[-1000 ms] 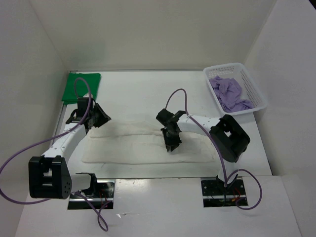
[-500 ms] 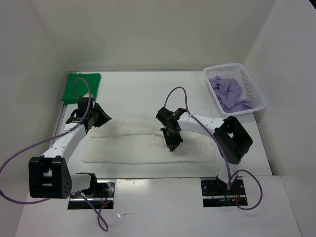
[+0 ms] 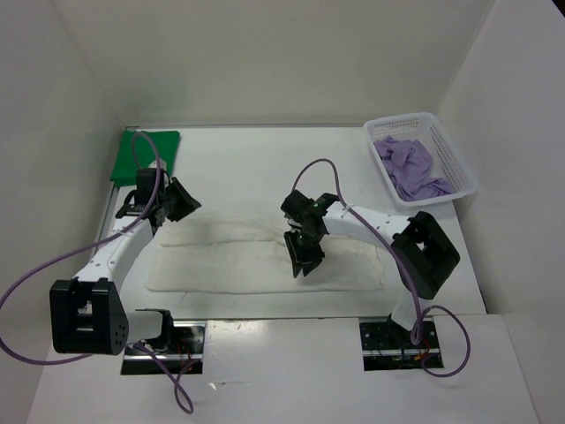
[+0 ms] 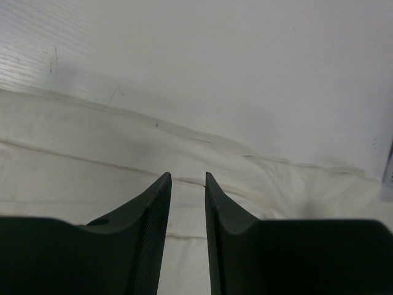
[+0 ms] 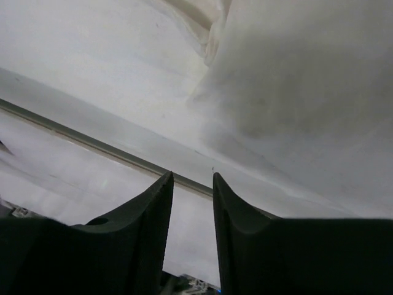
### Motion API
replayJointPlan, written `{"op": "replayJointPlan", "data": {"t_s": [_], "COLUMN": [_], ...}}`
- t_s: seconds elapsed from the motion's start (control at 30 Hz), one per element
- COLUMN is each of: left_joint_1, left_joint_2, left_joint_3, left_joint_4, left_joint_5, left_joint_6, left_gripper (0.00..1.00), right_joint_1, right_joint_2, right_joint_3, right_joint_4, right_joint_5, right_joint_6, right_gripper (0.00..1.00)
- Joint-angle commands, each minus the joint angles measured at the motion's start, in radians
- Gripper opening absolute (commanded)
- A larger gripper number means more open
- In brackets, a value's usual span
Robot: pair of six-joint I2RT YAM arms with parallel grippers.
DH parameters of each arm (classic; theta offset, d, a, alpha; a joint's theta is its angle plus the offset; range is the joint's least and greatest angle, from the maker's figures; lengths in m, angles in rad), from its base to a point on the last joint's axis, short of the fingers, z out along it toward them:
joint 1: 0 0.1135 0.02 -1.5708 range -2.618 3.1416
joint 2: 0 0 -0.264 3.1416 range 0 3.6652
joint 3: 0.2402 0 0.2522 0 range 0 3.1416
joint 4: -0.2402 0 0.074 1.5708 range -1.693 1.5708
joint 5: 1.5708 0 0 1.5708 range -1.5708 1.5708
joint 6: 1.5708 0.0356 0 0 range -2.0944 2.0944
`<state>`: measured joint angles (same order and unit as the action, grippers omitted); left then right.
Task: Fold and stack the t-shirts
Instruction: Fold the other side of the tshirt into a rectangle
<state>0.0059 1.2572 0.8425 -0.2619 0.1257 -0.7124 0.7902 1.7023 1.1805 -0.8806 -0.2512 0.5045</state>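
- The left end effector (image 3: 181, 201) has its two fingers (image 4: 153, 215) slightly parted. A narrow gap shows between the tips in the left wrist view, and nothing is caught in it.
- The left end effector sits at the far left corner of the white t-shirt (image 3: 238, 261), tips aimed across the cloth (image 4: 73, 178) toward the bare surface (image 4: 215, 61) beyond.
- The left arm (image 3: 119, 252) stretches from its base away along the left side, with the wrist turned inward to the right.
- The right end effector (image 3: 303, 263) is also spread a little. Its fingers (image 5: 236, 215) stand apart with only the surface showing between them.
- The right arm (image 3: 371, 221) folds back on itself and reaches leftward. Its wrist is over the middle of the white t-shirt, tips pointing toward the near edge.
- The white t-shirt lies flattened as a wide band across the surface (image 3: 265, 168), between the two arms.
- The green t-shirt (image 3: 146, 156) lies folded in the far left corner, well apart from the others.
- The lavender t-shirt (image 3: 410, 168) is crumpled inside the basket (image 3: 422, 119) at the far right.
- From the top view it cannot be told whether either end effector touches the cloth.
- In the right wrist view the white t-shirt (image 5: 307, 74) is a blurred mass at the upper right, and its folds are hard to make out.
- The right end effector and wrist cover part of the white t-shirt's middle.
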Motion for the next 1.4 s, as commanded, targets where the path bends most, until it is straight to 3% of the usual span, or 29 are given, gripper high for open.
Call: {"op": "replayJointPlan", "data": {"t_s": [0.0,0.1,0.2,0.33,0.43,0.63,0.83,1.1,1.37], "left_joint_1": [0.008,0.008,0.008,0.008,0.008,0.017,0.017,0.051,0.095], "left_joint_2": [0.005,-0.004,-0.015,0.01,0.056,0.189,0.283,0.37,0.418], "left_joint_3": [0.033,0.024,0.024,0.015,0.015,0.006,0.053,0.082,0.092], "left_joint_4": [0.007,-0.003,-0.023,-0.045,-0.045,-0.045,-0.036,-0.017,-0.008], "left_joint_5": [0.025,-0.004,-0.047,-0.123,-0.142,-0.094,-0.067,-0.067,-0.046], "left_joint_6": [0.004,0.028,0.059,0.07,0.08,0.08,0.08,0.08,0.09], "left_gripper": [0.36,0.36,0.36,0.29,0.22,0.17,0.17,0.17,0.18], "right_joint_1": [0.012,0.012,0.012,0.012,0.012,0.012,0.012,0.023,0.064], "right_joint_2": [0.011,0.002,-0.023,0.008,0.051,0.276,0.503,0.646,0.633], "right_joint_3": [-0.032,0.01,0.08,0.189,0.243,0.494,0.72,0.843,0.821], "right_joint_4": [0.077,0.063,0.034,0.069,0.208,0.348,0.316,0.253,0.235], "right_joint_5": [-0.048,-0.019,0.021,0.004,-0.02,0.012,0.07,0.09,0.124], "right_joint_6": [0.02,0.02,0.02,0.035,0.071,0.069,0.034,-0.006,-0.015], "right_gripper": [0.4,0.46,0.46,0.1,0.01,0.0,0.0,0.0,0.0]}}
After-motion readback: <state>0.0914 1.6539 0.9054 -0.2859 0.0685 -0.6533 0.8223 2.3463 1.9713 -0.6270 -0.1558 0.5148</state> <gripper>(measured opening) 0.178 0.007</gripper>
